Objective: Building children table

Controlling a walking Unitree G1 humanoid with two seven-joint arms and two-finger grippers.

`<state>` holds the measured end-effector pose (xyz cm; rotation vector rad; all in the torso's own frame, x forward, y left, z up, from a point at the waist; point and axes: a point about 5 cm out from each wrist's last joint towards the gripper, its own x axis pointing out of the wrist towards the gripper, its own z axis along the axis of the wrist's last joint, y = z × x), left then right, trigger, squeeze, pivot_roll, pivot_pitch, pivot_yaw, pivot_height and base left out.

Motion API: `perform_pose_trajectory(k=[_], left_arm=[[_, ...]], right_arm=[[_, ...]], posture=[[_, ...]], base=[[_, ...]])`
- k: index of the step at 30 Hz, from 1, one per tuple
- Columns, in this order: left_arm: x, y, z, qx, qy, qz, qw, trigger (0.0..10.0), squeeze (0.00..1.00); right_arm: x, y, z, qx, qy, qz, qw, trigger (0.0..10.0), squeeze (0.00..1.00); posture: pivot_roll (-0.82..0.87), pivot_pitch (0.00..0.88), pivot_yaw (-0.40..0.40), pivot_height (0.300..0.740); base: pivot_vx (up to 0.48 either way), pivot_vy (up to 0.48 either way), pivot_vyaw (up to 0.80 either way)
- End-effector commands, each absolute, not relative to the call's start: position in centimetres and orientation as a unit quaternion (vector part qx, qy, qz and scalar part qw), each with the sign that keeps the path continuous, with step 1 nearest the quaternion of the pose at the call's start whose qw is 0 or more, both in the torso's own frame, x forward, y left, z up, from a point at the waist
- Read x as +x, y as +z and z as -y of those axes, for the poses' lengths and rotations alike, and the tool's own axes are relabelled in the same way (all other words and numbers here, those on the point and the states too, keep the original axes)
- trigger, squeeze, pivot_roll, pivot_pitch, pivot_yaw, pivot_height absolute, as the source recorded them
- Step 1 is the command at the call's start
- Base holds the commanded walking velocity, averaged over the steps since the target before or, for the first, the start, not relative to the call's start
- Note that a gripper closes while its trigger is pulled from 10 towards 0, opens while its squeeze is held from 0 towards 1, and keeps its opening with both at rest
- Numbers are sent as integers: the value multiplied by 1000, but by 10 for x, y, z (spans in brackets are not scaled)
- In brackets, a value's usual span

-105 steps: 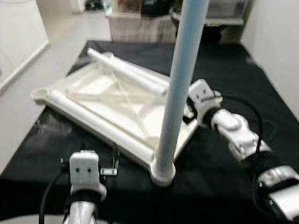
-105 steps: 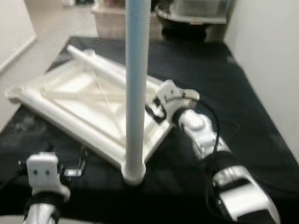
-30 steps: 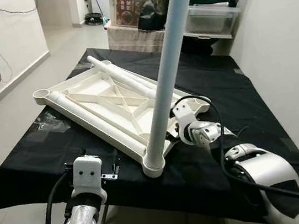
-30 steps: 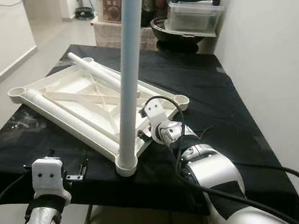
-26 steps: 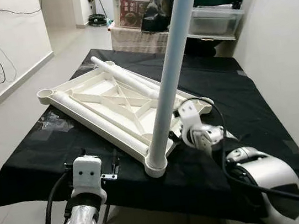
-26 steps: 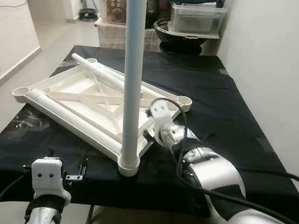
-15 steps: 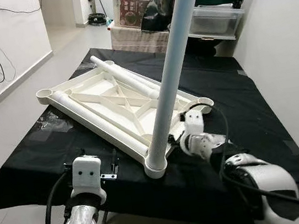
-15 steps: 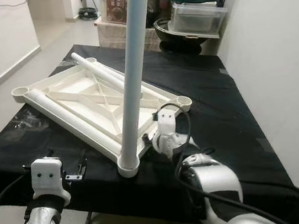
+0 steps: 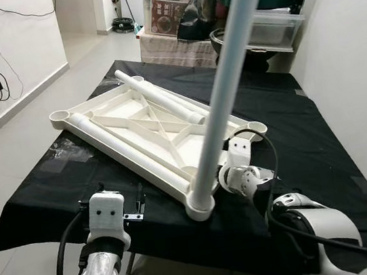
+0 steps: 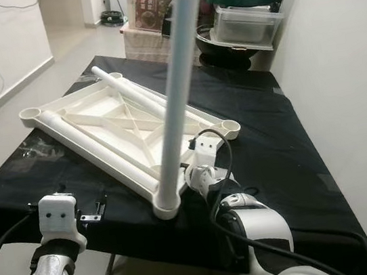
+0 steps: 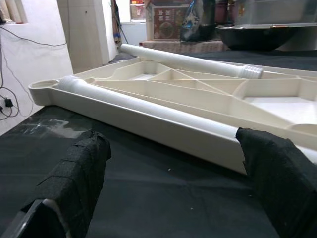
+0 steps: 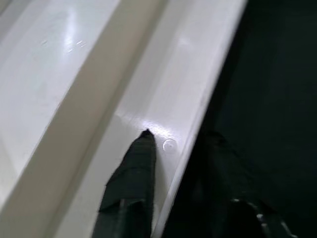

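Left wrist view first: shows the left gripper [image 11: 171,141] low over the black cloth [image 9: 41,192] at the table's near edge, spread wide on nothing, facing the long side of the tabletop [image 9: 133,117] without touching it.

Just beyond, in the right wrist view, finds the right gripper [image 12: 178,141] straddling the tabletop's rim, one finger [image 12: 133,173] on the white plastic, the other over the cloth, a gap between them; hard to say whether pinching or only resting. Has drawn back along that rim over the last seconds, from nearer the far corner to just beside the socket [image 9: 200,207].

Seems to lean the standing leg [image 9: 222,98] a touch more to the right than half a second ago, though part of that may be camera shift. Suggests a leg planted but not yet seated or screwed straight.

Farther on, leaves two loose legs [image 9: 157,97] [image 9: 113,144] lying on the upturned tabletop and the far corner sockets [image 9: 59,116] [image 9: 257,127] unfilled: one leg of four placed, by this reading.

Hides the joint inside the socket. Cuts off both arms at the frame's lower edge.
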<state>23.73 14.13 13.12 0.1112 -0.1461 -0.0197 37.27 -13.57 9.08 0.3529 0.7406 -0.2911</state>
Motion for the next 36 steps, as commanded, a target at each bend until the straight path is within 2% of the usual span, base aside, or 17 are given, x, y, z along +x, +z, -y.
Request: perform_pose_trajectory(k=[1, 7, 13, 24, 25, 30, 31, 32, 33, 35, 36], left_arm=[[237, 124, -138, 56, -14, 58, 997, 10000, 0], [236, 124, -138, 57, -12, 56, 997, 10000, 0], [236, 122, -138, 57, -11, 52, 997, 10000, 0], [235, 121, -137, 54, -9, 51, 997, 10000, 0], [236, 121, -137, 52, -9, 50, 997, 10000, 0], [236, 121, -136, 53, -11, 50, 997, 10000, 0], [236, 121, -136, 53, -11, 50, 997, 10000, 0], [236, 121, -136, 53, -11, 50, 997, 10000, 0], [236, 121, -136, 53, -11, 50, 997, 10000, 0], [236, 121, -136, 54, -11, 50, 997, 10000, 0], [236, 121, -136, 54, -11, 50, 997, 10000, 0]], right_arm=[[358, 69, 155, 177, -202, -397, 878, 0, 0], [351, 63, 169, 201, -264, -400, 854, 0, 0], [339, 53, 181, 218, -330, -420, 817, 0, 0], [338, 65, 199, 245, -428, -398, 774, 0, 0], [338, 72, 200, 268, -450, -395, 754, 0, 0], [342, 77, 195, 277, -431, -389, 765, 0, 0], [345, 79, 192, 272, -410, -388, 779, 3882, 0], [345, 79, 192, 272, -410, -388, 779, 3882, 0], [349, 83, 191, 248, -384, -379, 805, 10000, 0], [358, 88, 184, 173, -306, -379, 856, 10000, 0], [358, 88, 184, 173, -306, -379, 856, 10000, 0]], posture=[[89, 0, -176, 740], [79, 0, -173, 740], [66, 0, -173, 740], [61, 0, -174, 740], [61, 0, -174, 740], [50, 0, -168, 740], [50, 0, -168, 740], [50, 0, -168, 740], [50, 0, -168, 740], [58, 0, -170, 740], [58, 0, -170, 740]], base=[[0, 0, 0], [0, 0, 0], [0, 0, 0], [0, 0, 0], [0, 0, 0], [0, 0, 0], [0, 0, 0], [0, 0, 0], [0, 0, 0], [0, 0, 0], [0, 0, 0]])
